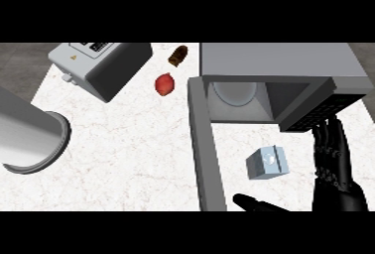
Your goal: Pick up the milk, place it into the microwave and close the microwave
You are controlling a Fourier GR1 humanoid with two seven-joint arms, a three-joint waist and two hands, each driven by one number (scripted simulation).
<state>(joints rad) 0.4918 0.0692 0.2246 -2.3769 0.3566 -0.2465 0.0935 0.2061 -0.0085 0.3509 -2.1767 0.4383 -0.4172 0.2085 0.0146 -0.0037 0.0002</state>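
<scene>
Black right hand (333,163) hanging open, fingers straight, grasping nothing, just at three o'clock of the milk (267,162). Milk sitting upright on the table (124,149), not yet picked up. Left hand unseen. Further off, at twelve o'clock, microwave (282,74) standing open, door (204,149) swung out. Next, judging: closing round the carton, lifting inward.

The counter (132,149) is white marble with faint pinkish veins. The microwave (278,64) is grey, the milk (267,162) carton pale blue-grey, the right hand (336,163) black, a red vegetable (164,84).
</scene>
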